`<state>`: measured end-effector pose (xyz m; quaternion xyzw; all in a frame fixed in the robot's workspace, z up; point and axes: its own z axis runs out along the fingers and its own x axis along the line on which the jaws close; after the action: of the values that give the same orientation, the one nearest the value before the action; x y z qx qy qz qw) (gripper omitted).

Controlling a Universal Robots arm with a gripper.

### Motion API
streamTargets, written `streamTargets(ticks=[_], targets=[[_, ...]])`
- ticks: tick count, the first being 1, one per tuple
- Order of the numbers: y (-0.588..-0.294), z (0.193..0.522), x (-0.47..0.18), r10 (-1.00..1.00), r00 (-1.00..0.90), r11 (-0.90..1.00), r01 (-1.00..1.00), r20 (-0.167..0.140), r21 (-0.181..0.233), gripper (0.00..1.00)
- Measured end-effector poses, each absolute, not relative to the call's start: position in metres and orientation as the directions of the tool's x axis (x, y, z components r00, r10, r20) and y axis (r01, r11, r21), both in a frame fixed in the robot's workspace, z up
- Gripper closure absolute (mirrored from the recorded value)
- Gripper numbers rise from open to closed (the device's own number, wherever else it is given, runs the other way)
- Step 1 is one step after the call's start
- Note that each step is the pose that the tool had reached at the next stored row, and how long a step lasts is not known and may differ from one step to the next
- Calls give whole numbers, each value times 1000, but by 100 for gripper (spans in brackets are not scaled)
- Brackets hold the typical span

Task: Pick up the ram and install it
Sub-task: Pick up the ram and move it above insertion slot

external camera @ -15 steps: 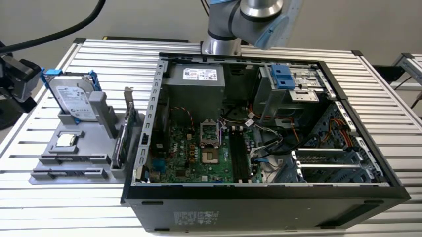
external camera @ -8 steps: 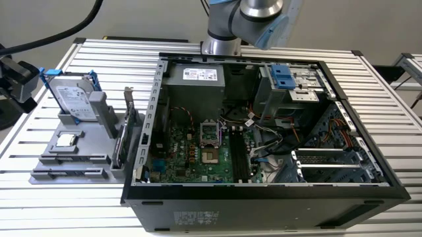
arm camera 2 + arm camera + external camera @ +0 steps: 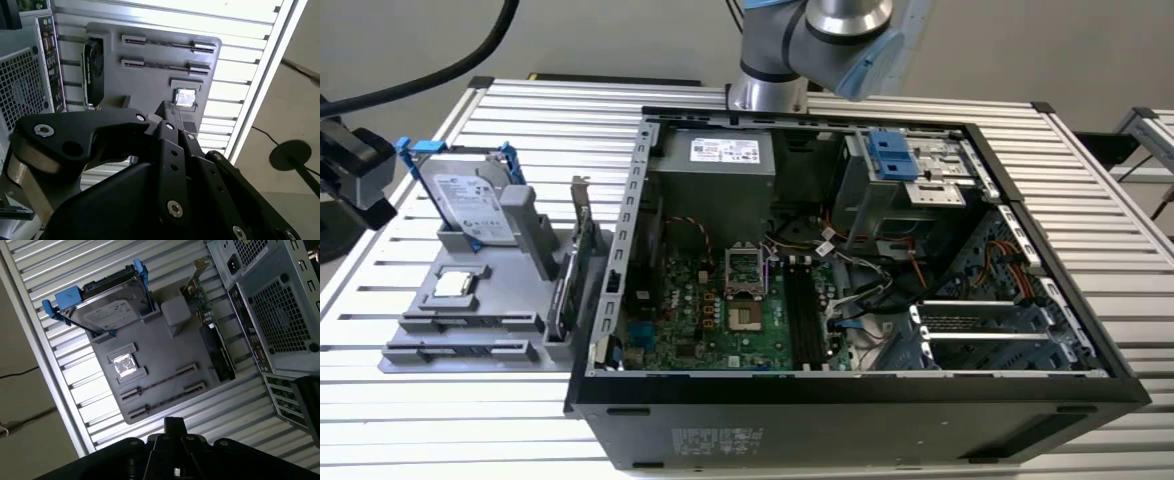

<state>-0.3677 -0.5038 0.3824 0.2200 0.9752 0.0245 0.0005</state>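
Claw (image 3: 175,423) clenched on nothing, hanging above the gray tray (image 3: 165,352), ram stick too thin to pick out, probably edge-on in the narrow cradles (image 3: 131,394): I'd open wide and square up along that line.

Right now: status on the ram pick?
Gripper hovers over tray. Ram: can't make it out from here. Drive and card stand on tray, clear of gripper.

Grey tray (image 3: 165,355), blue drive bracket (image 3: 65,296), green motherboard (image 3: 707,310), black case (image 3: 854,430), ribbed silver table (image 3: 1107,230).
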Motion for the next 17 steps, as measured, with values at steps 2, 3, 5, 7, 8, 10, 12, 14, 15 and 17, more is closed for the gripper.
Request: streamTargets(ticks=[2, 3, 5, 7, 8, 10, 12, 14, 15, 17], targets=[[-504, 382, -368, 447, -894, 893, 447, 10, 48, 100], [-504, 382, -368, 456, -890, 889, 456, 10, 48, 100], [-504, 382, -368, 472, -881, 880, 472, 10, 48, 100], [-504, 382, -368, 490, -872, 871, 489, 10, 48, 100], [-504, 382, -368, 498, -867, 866, 498, 10, 48, 100], [-504, 382, -368, 514, -858, 856, 514, 10, 48, 100], [-504, 382, -368, 530, -848, 847, 530, 10, 48, 100], [-504, 382, -368, 546, -838, 836, 546, 10, 48, 100], [-504, 382, -368, 554, -832, 831, 554, 10, 48, 100], [-504, 381, -368, 568, -823, 822, 568, 10, 47, 100]])
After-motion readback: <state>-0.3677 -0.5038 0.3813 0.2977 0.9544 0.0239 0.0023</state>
